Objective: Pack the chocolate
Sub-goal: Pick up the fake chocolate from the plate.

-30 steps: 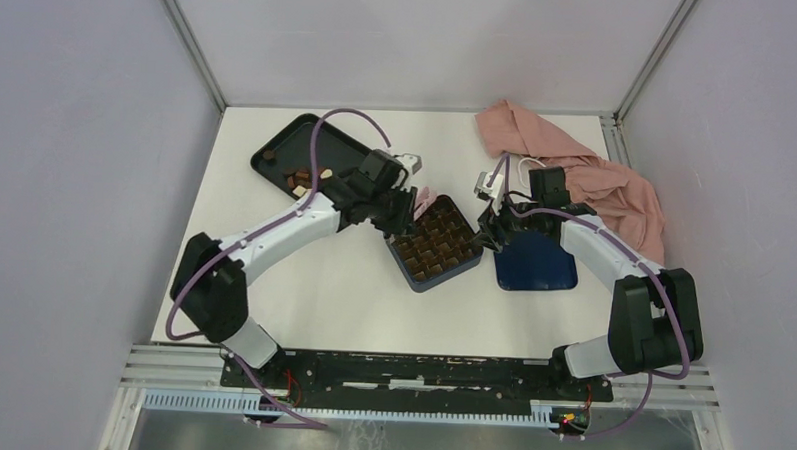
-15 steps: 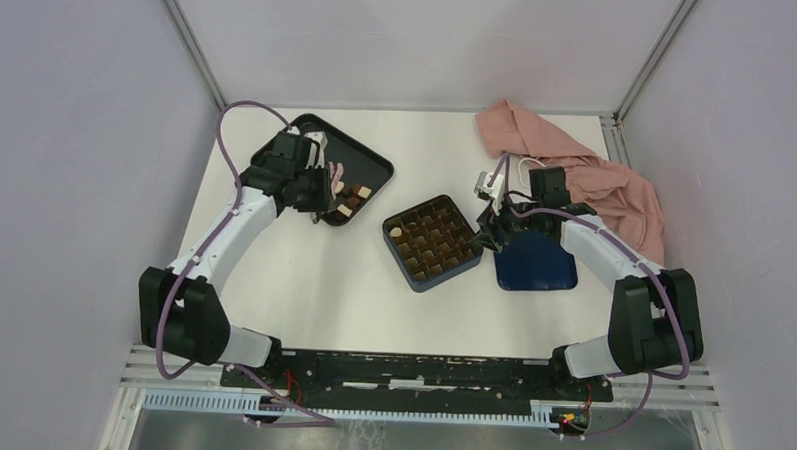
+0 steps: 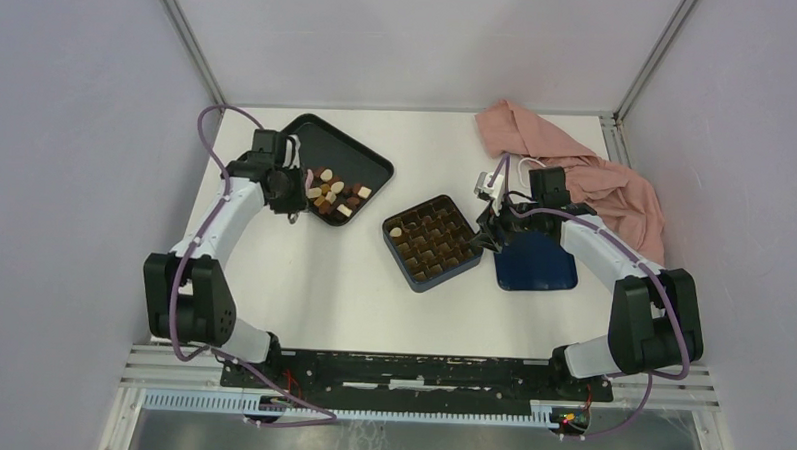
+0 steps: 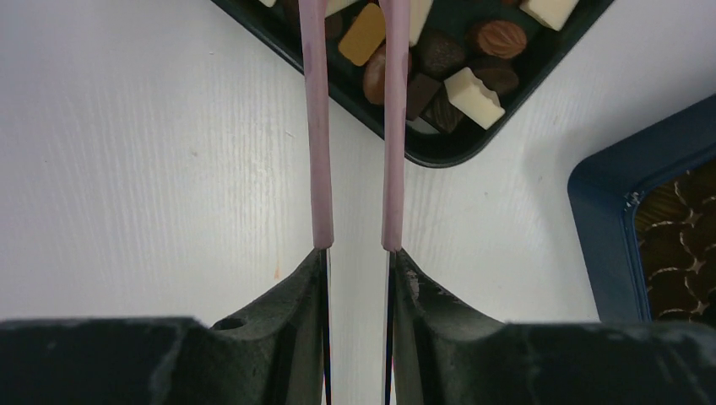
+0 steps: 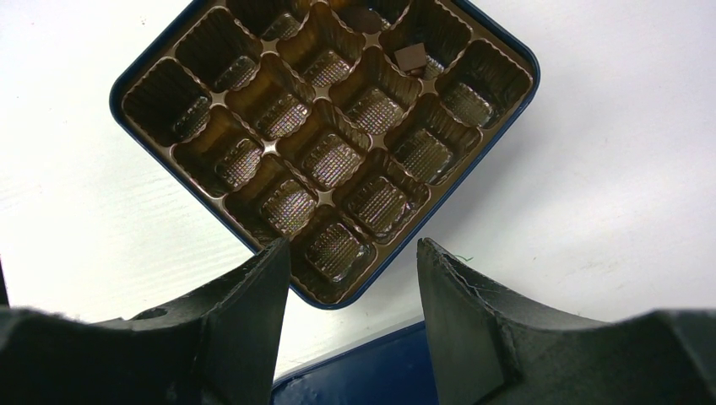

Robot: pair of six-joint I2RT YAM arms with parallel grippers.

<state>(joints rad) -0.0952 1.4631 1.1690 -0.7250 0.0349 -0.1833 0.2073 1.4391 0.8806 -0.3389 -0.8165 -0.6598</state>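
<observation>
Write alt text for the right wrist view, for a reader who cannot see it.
The right gripper, jaws open, hangs over a corner of a dark blue square box on a white table. Its brown grid liner is mostly empty; one dark square chocolate sits in a far compartment.

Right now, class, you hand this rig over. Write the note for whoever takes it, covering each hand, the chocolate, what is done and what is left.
Left hand: fingers narrowly apart, pink tongs held between them, over the edge of the black tray.
Right hand: open, astride the corner of the blue box nearest it.
Chocolate: most lies loose in the tray.
Done: a cream piece and a dark piece sit in the box.
Left: nearly every compartment in view is empty; keep filling them from the tray.
</observation>
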